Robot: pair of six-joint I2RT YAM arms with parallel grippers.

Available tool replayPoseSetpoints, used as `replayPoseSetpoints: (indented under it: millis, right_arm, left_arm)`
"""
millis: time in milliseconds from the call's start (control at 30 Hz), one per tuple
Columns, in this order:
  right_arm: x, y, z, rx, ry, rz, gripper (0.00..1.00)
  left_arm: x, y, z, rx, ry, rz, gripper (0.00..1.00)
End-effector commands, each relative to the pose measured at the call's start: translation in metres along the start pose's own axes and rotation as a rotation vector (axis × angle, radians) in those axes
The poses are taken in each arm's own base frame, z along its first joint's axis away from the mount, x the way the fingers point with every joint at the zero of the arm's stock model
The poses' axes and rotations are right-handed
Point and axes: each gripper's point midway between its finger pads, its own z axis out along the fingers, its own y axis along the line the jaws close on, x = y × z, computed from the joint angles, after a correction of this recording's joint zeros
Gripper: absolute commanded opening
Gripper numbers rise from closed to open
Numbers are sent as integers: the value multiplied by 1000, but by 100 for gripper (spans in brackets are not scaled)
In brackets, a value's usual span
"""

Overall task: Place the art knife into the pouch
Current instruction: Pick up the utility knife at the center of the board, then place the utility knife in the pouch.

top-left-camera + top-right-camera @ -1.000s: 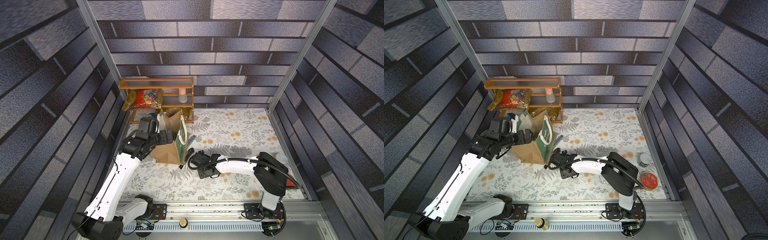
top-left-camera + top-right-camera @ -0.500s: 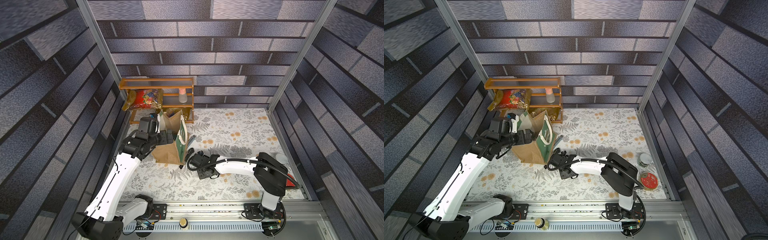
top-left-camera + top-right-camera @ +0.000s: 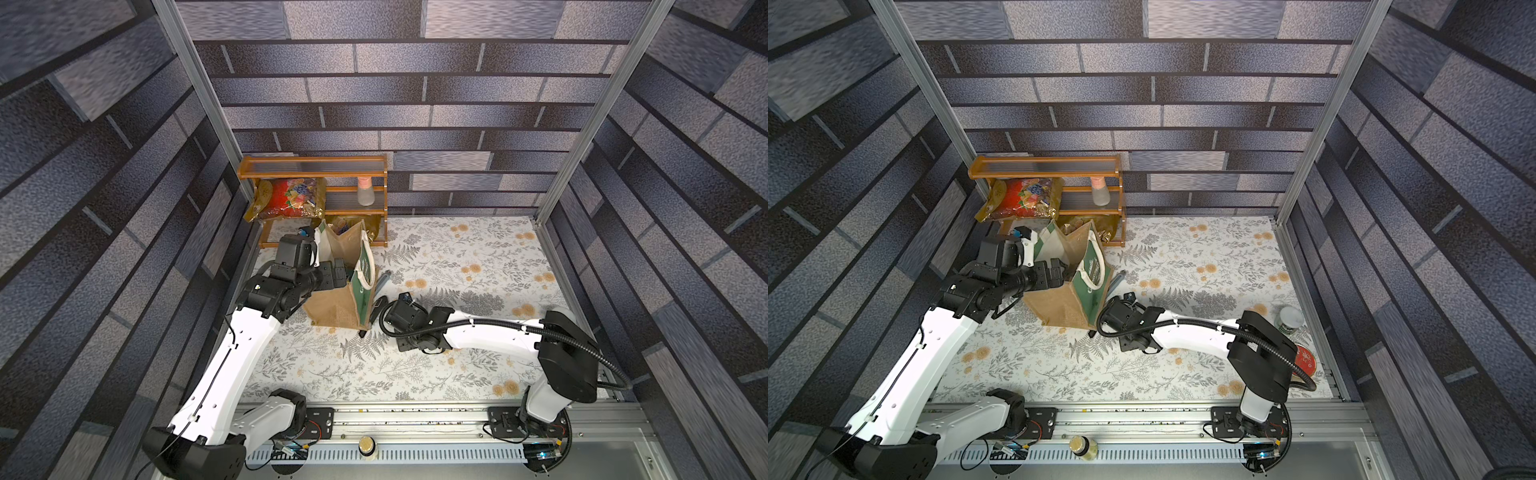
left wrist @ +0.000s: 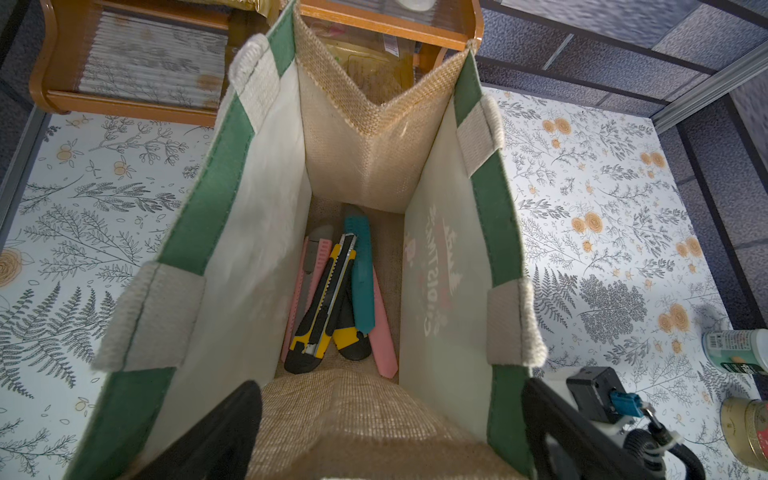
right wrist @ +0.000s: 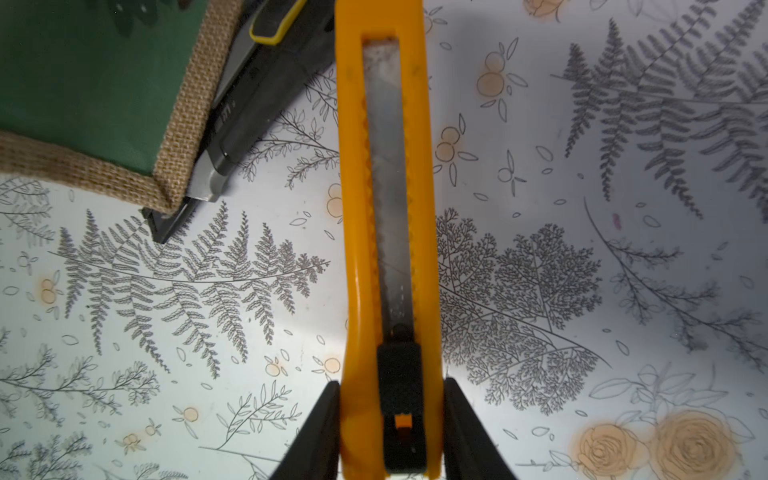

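The pouch [image 3: 340,299] [image 3: 1075,299] stands upright at the left of the floral mat, mouth open. My left gripper [image 3: 338,272] [image 4: 390,388] is open wide, its fingers straddling the pouch's near burlap end at the rim. Several art knives [image 4: 328,291] lie on the pouch's bottom. My right gripper [image 3: 376,311] [image 5: 390,390] is low beside the pouch's green front, shut on a yellow art knife [image 5: 386,187] near its black slider. A black-and-yellow knife [image 5: 249,104] lies on the mat against the pouch's lower edge. A grey knife [image 3: 384,279] lies just behind.
A wooden shelf [image 3: 316,166] at the back left holds a red-and-gold foil snack bag [image 3: 286,199] and a small bottle [image 3: 365,191]. A jar [image 3: 1289,318] and a red tin [image 3: 1306,361] sit at the right edge. Another jar [image 3: 366,446] stands on the front rail.
My right gripper has narrowed onto the yellow knife and risen a little. The left arm and the pouch have not moved.
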Motion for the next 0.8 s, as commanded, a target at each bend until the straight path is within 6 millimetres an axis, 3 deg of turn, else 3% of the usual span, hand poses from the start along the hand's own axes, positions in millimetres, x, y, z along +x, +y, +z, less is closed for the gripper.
replayPoseSetpoints:
  millis: [0, 333, 633, 767]
  right_arm:
    - [-19, 2, -20, -10, -84, 32, 32]
    - [-87, 24, -99, -85, -303, -37, 30]
    - [-155, 74, -151, -154, -434, -194, 30]
    - [-179, 99, -163, -186, -474, -243, 30]
  left_arm:
    - [-5, 0, -10, 6, -35, 21, 100]
    - [-4, 22, -22, -83, -71, 65, 100]
    - [1, 38, -22, -89, -54, 9, 100]
    - [1, 48, -24, -102, -67, -25, 100]
